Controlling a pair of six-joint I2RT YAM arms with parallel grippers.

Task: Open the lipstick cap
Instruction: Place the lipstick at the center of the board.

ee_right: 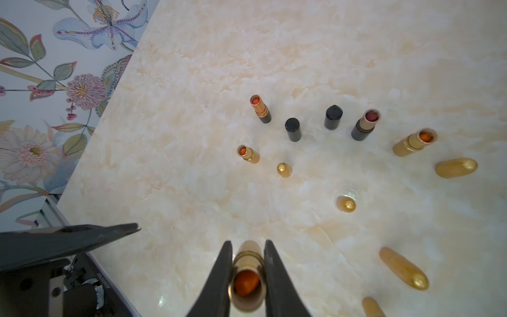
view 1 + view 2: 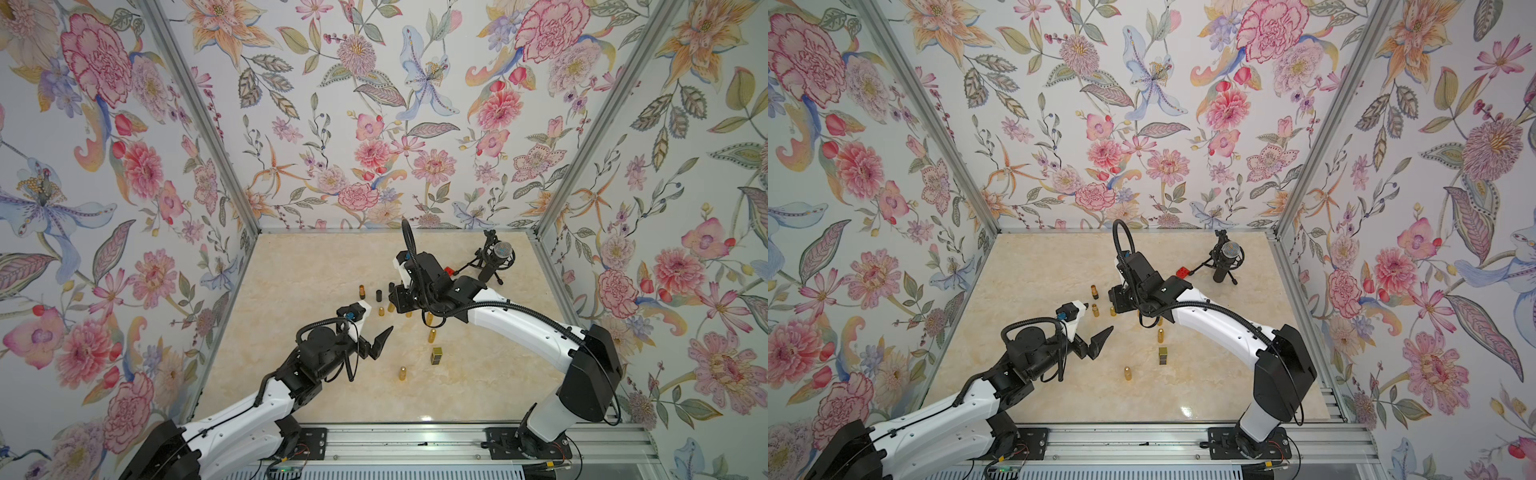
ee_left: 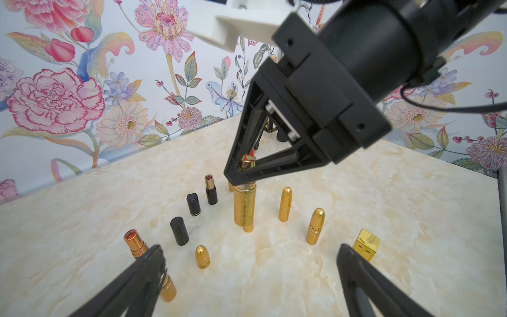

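My right gripper (image 1: 247, 243) is shut on a gold lipstick (image 1: 247, 277) with no cap on it; its orange stick shows down the open tube. In the left wrist view this lipstick (image 3: 245, 204) hangs upright from the right gripper (image 3: 241, 175), its bottom just above the marble table (image 3: 274, 274). My left gripper (image 3: 251, 260) is open, its fingers (image 3: 148, 263) wide apart and nothing between them. A gold bullet-shaped cap (image 3: 202, 256) stands on the table just beyond them. In both top views the left gripper (image 2: 380, 343) (image 2: 1100, 343) sits in front of and to the left of the right wrist.
Uncapped lipsticks (image 1: 260, 108) (image 1: 248, 155) (image 1: 366, 125) and black caps (image 1: 293, 129) (image 1: 333, 116) stand on the table with several gold bullet tubes (image 3: 285, 204). A square gold lipstick (image 2: 436, 356) stands near the middle. A microphone on a tripod (image 2: 498, 253) and a red block (image 2: 449, 271) are at the back right.
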